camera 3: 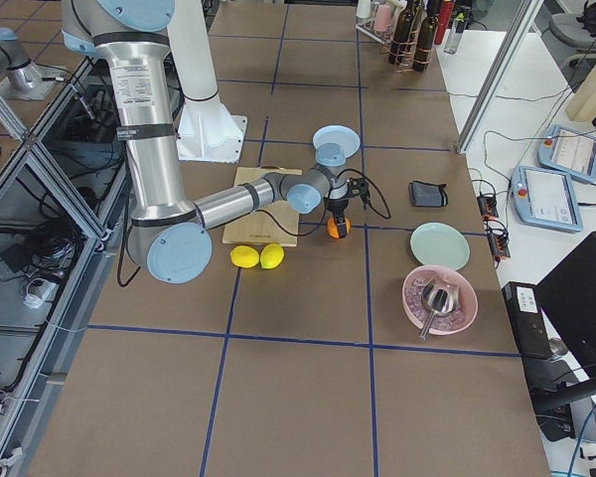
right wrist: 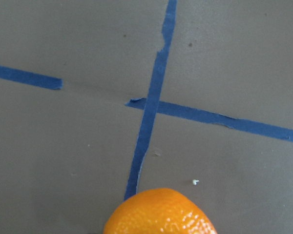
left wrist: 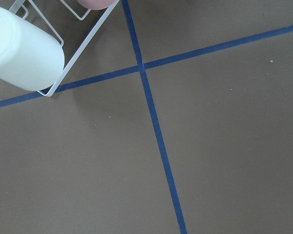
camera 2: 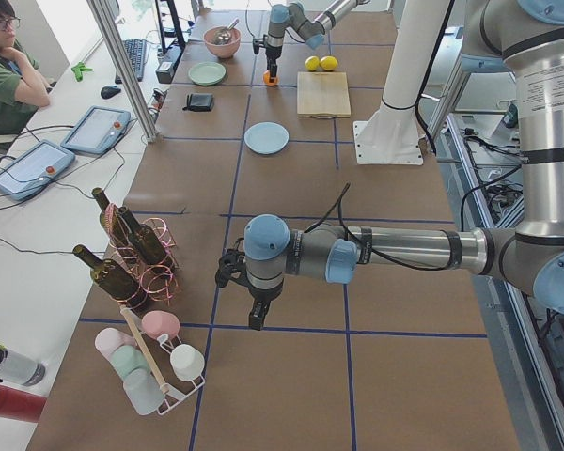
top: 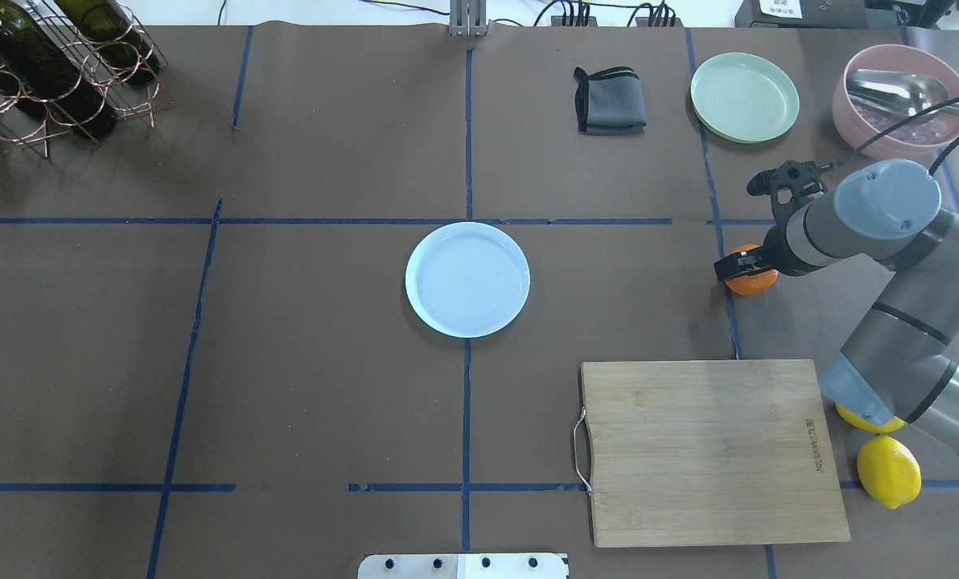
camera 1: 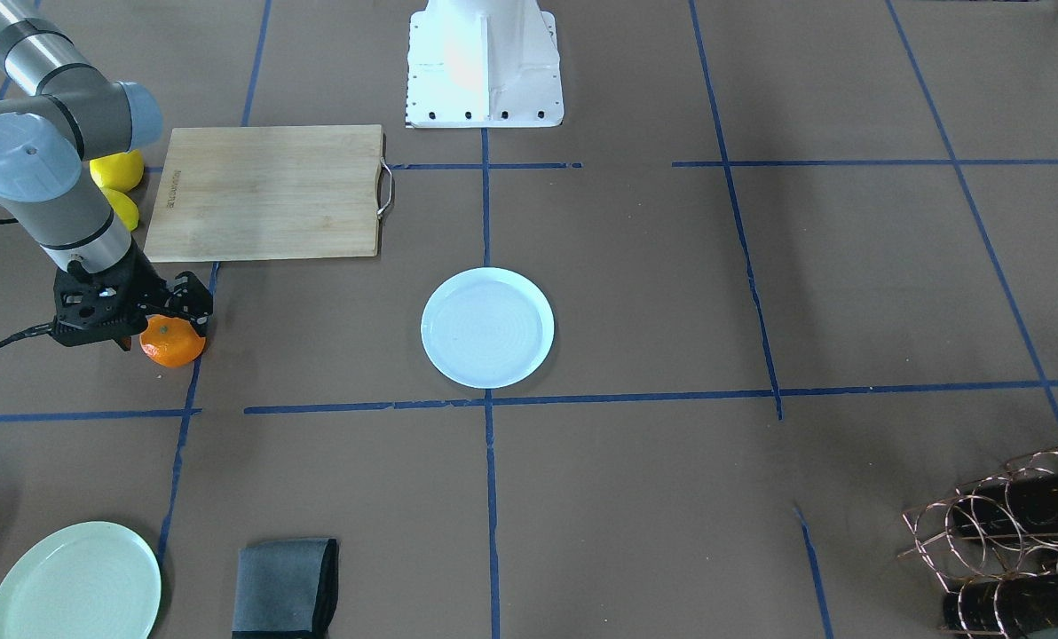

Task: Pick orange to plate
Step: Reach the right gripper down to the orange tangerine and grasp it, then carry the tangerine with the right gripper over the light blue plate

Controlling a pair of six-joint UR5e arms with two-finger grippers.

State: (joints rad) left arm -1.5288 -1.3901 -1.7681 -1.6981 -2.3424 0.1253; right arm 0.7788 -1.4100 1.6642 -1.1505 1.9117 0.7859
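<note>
Around the orange [camera 1: 174, 346]: a wooden cutting board [camera 1: 267, 191] and two lemons [top: 890, 471] toward the robot, and a green plate [top: 744, 96], grey cloth [top: 610, 100] and pink bowl [top: 866, 133] farther out. Between it and the white plate [camera 1: 487, 327], brown table [camera 1: 671, 293] crossed by blue tape [camera 1: 489, 461].

Shown by the right wrist view alone: orange peel at the bottom edge, just beside a tape crossing. Shown by the left-end view alone: left gripper [camera 2: 254, 319] pointing down near a cup rack [camera 2: 155, 362]; open or closed, cannot tell.

Reaching low, right gripper [camera 1: 163, 312] pointing down, fingers straddling the orange; squeezing or loose, cannot tell. Looks to rest on the table, well apart from the plate.
</note>
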